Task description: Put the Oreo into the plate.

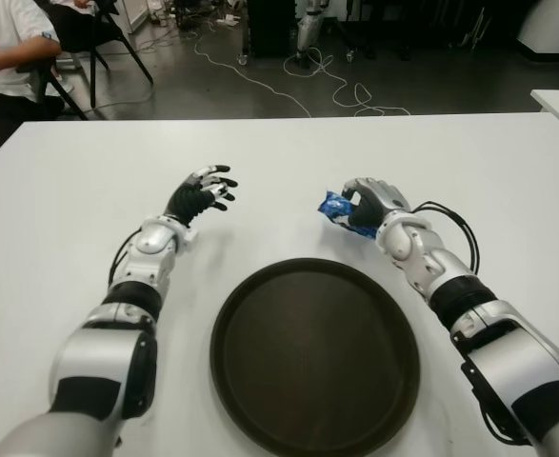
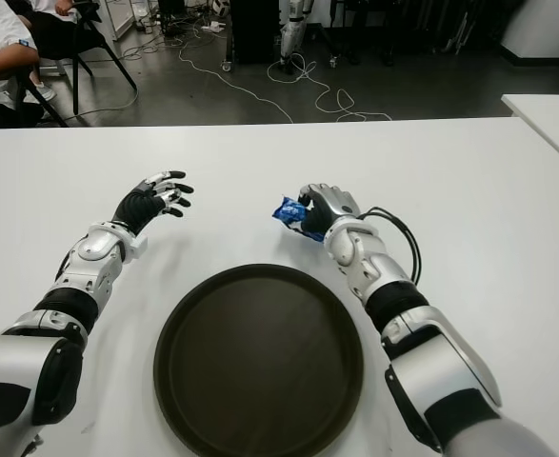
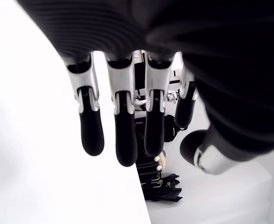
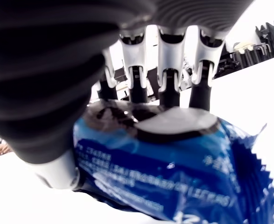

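From the head cameras the blue Oreo packet point(image 1: 338, 209) shows only as a small crumpled corner poking out of the right hand point(image 1: 367, 206); the right wrist camera, up close, shows what they miss: the printed cookie on the wrapper, a crimped zigzag end seal, and four fingers point(image 4: 169, 88) curled over the top of the pack with the thumb pressing from the other side; so that hand is closed around the Oreo, at about one o'clock from the dark round plate point(image 1: 314, 354) and just beyond its rim, over the white table point(image 1: 508, 181). The packet's long axis seems to run roughly from ten o'clock to four o'clock, its free end towards the left hand point(image 1: 201, 194); that hand sits at about eleven o'clock from the plate, fingers loosely bent, holding nothing; its wrist camera shows the fingertips point(image 3: 92, 135) hanging loose. A seated person point(image 1: 3, 48) is at far ten o'clock.
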